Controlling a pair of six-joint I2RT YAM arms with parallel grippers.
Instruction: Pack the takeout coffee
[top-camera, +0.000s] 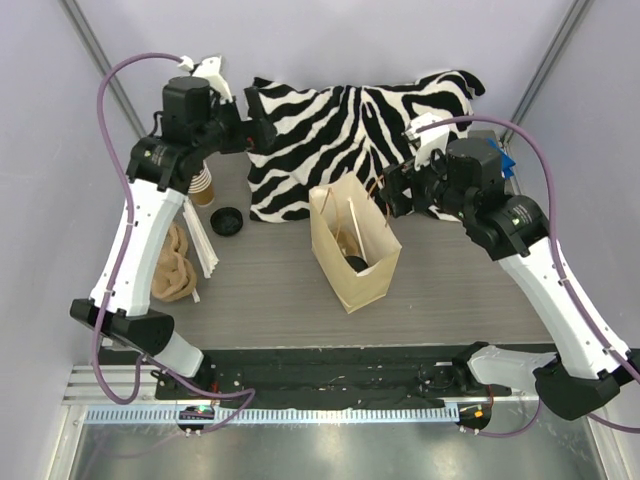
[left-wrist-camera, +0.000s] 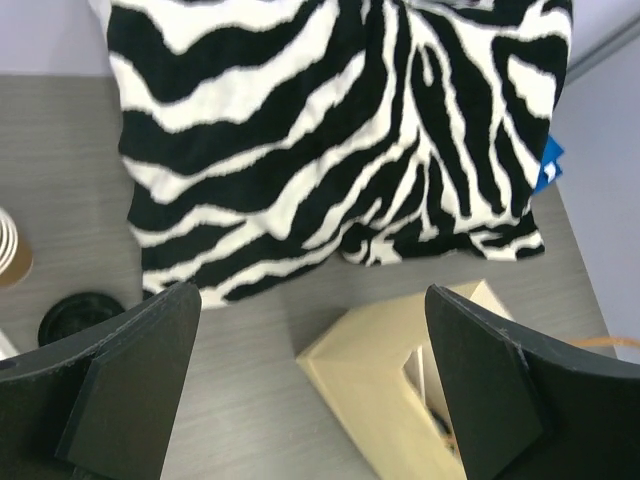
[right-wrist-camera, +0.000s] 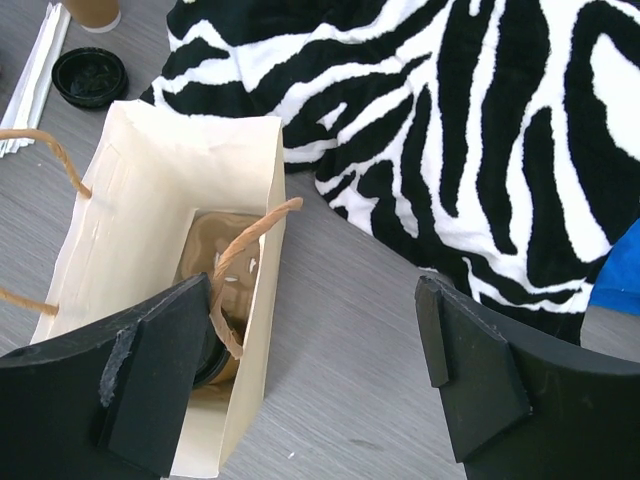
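1. Right gripper (right-wrist-camera: 310, 370) hangs wide open and empty, above and just beside the bag (right-wrist-camera: 110, 200) mouth, which suggests a release already made.
2. Coffee (top-camera: 355, 264) sits deep inside the bag with its black lid showing. I cannot tell whether it stands upright.
3. Left gripper (left-wrist-camera: 310, 390), also wide and empty, hovers over the zebra cloth (left-wrist-camera: 330, 130), probably to keep out of the way.
4. Packing looks finished.

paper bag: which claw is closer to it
Right. The right claw hovers open just above the far right rim of the paper bag; the left claw sits farther off, over the left edge of the zebra cloth.
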